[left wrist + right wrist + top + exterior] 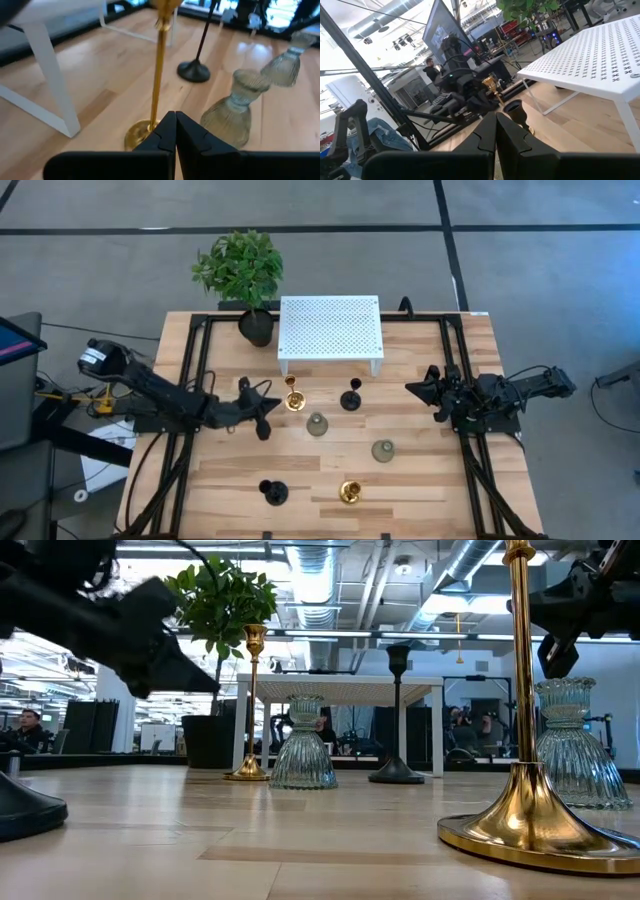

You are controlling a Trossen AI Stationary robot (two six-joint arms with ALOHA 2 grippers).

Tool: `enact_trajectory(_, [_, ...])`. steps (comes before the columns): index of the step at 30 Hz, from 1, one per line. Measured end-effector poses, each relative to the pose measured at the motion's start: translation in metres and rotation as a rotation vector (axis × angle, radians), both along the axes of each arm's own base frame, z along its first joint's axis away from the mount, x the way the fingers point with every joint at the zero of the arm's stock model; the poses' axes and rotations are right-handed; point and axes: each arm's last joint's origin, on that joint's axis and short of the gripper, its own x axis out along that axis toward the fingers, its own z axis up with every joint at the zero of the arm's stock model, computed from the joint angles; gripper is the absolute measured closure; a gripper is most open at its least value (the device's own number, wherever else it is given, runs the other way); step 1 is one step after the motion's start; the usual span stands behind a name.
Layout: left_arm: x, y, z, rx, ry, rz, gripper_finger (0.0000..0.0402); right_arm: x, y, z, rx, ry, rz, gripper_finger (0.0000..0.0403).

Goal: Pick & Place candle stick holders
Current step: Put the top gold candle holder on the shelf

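Note:
Six candle stick holders stand upright on their round bases on the wooden table: gold (293, 395), black (351, 397), grey-green (317, 424), grey-green (383, 450), black (274, 492) and gold (350, 492). My left gripper (268, 412) is shut and empty, just left of the far gold holder. In the left wrist view its tips (175, 122) point at that holder's stem (159, 75), with a small gap before the base. My right gripper (422, 389) is shut and empty, held above the table's right side, right of the black holder (514, 111).
A white perforated stand (330, 330) on four legs sits at the table's far middle. A black pot with a green plant (243, 270) is at its left. Black frame rails (190, 380) run along both table sides. Bare wood lies between the near and far holders.

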Motion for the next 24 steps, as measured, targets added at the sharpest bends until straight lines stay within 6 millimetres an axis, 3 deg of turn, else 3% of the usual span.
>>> enact_trajectory(6, [-0.006, -0.024, 0.010, 0.039, -0.047, 0.078, 0.0398, 0.000, -0.001, -0.001, 0.000, 0.011, -0.026, 0.0403])
enact_trajectory(11, [0.000, -0.033, 0.004, 0.070, -0.011, 0.087, 0.0398, 0.000, -0.001, -0.002, -0.002, 0.017, -0.034, 0.0403])
enact_trajectory(19, [0.019, -0.031, -0.012, 0.111, 0.081, 0.099, 0.0398, 0.000, -0.001, -0.001, -0.002, 0.015, -0.034, 0.0403])
enact_trajectory(24, [0.027, -0.022, -0.020, 0.044, 0.101, 0.061, 0.0393, 0.000, -0.001, -0.002, -0.002, 0.016, -0.034, 0.0403])
